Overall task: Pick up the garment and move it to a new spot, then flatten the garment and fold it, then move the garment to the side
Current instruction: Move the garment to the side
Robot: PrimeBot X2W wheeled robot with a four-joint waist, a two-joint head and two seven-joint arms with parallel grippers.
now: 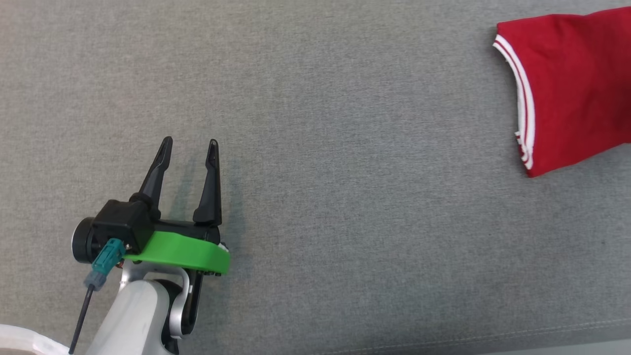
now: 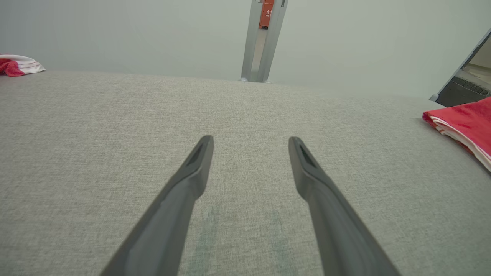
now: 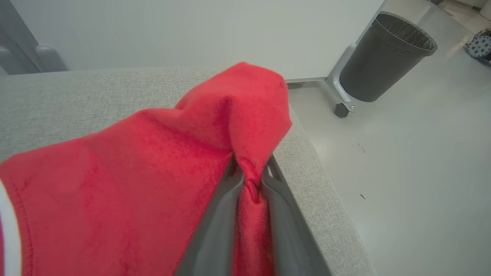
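Observation:
The garment point(image 1: 572, 84) is red with white-striped trim and lies folded at the far right of the grey fabric table point(image 1: 345, 148). In the right wrist view a bunched fold of the garment point(image 3: 153, 161) is pinched between the two fingers of my right gripper point(image 3: 251, 165), close to the table's right edge. My left gripper point(image 1: 190, 142) hovers over bare table at the lower left, open, with nothing between its fingers. In the left wrist view the left gripper point(image 2: 250, 140) points across the table and the garment point(image 2: 464, 119) lies far off to its right.
A second red and white cloth point(image 2: 17, 65) lies at the table's far left corner. A dark bin stands on the floor beyond the table's right edge point(image 3: 318, 184). A metal post point(image 2: 262, 38) rises behind the table.

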